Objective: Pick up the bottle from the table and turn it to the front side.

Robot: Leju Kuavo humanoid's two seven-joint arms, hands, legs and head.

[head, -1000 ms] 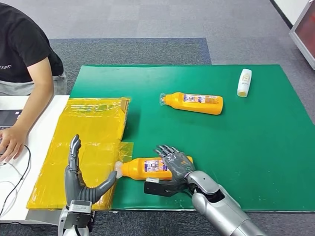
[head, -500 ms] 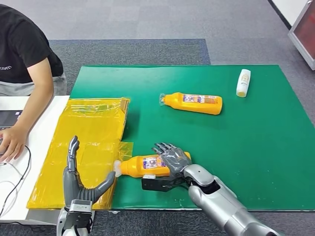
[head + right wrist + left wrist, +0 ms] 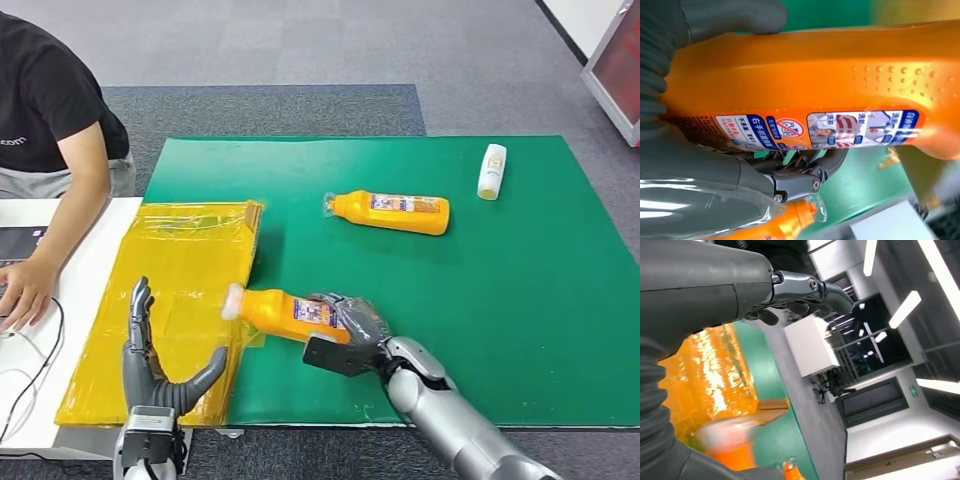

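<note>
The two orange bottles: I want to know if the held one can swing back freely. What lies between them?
In the head view, only bare green mat lies between the held bottle and the far bottle.

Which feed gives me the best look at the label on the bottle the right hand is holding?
The right wrist view: the label runs along the orange bottle close up, its printing sharp. The head view shows the right hand gripping the bottle, label small. The left wrist view catches only a blurred orange shape.

Second bottle point(image 3: 390, 212) lies well beyond; green mat point(image 3: 528, 300) open.
</note>
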